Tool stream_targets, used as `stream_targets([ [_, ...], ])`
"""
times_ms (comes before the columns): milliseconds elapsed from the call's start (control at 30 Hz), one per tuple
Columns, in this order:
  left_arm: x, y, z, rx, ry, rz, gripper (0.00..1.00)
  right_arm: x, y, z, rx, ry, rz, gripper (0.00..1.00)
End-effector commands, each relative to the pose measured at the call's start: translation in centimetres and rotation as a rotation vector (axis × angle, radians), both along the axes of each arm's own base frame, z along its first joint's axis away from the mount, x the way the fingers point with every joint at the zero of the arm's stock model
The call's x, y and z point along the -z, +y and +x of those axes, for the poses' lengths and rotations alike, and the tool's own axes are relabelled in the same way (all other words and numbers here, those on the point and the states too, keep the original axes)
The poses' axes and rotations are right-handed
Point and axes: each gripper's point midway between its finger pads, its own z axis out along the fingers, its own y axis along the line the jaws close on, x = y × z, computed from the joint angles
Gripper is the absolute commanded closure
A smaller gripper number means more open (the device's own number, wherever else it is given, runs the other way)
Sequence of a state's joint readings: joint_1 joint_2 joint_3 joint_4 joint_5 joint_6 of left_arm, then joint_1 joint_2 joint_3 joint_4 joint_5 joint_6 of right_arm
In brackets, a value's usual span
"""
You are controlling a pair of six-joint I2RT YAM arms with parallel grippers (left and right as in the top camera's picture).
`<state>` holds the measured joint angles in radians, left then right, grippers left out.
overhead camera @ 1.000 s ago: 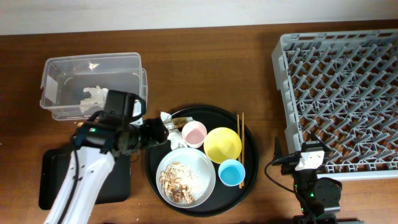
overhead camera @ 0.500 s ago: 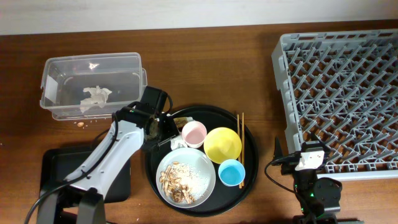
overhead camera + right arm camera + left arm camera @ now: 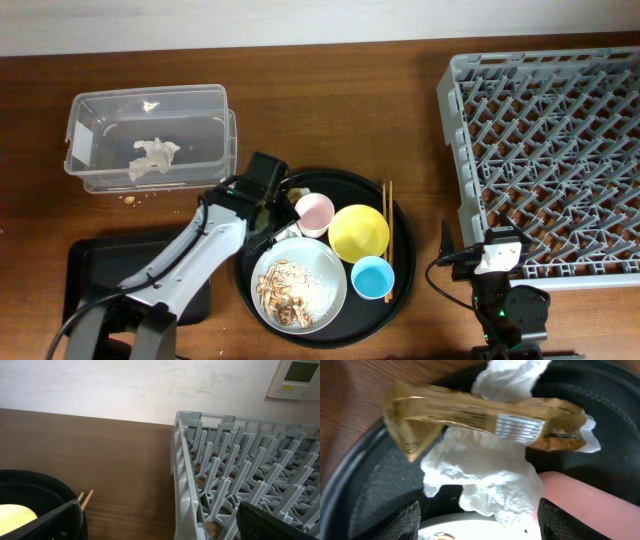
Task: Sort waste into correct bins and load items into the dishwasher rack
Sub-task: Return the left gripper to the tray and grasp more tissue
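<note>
The wooden counter carries everything. The light-grey dishwasher rack fills its right side, and its lattice holds nothing. Left of it is the large round black tray, and at the far left are the two bins: the clear tub at the back with one crumpled white piece inside, and the shallow black rectangular tray in front, partly under the left arm.

On the round tray the pale grey plate sits at the front with the brownish food scraps heaped on its left half. Behind it the yellow bowl stands between the pink cup and the chopsticks, which lie side by side along the tray's right edge. The light-blue cup is just beside the plate.

The left hand hangs low over the tray's back-left part, fingers spread apart with nothing between them. Right beneath it is the crumpled white napkin, and the brown-and-gold wrapper lies across the top of that.

The right hand is near the rack's front-left corner, fingers wide apart and holding nothing.
</note>
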<state>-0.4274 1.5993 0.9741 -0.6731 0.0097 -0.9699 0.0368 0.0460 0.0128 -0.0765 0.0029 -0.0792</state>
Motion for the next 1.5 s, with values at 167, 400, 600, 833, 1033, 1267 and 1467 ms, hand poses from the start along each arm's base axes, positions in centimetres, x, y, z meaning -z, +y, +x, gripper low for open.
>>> stream_targets([
  [167,1.2,1.3,0.3,-0.059,-0.006,0.076,0.3,0.4,-0.3,0.0,0.014,0.007,0.0,0.01],
  [400,2.7,1.2,0.3,-0.097,0.027,0.077,0.3,0.4,-0.3,0.0,0.014,0.007,0.0,0.01],
  [600,2.4,1.1,0.4,-0.095,0.021,0.07,0.55,0.4,-0.3,0.0,0.014,0.007,0.0,0.01],
  [833,-0.3,-0.4,-0.5,-0.033,0.01,-0.038,0.99,0.4,-0.3,0.0,0.014,0.007,0.0,0.01],
  [1033,-3.3,-0.2,-2.9,-0.02,0.025,-0.078,0.99,0.4,-0.3,0.0,0.014,0.007,0.0,0.01],
  [1267,-7.2,0.5,-4.1,-0.019,-0.061,-0.115,0.99,0.4,-0.3,0.0,0.014,0.007,0.0,0.01],
  [1467,-12.5,4.6,-1.8,-0.125,-0.363,0.019,0.99,0.4,-0.3,0.0,0.014,0.007,0.0,0.01],
])
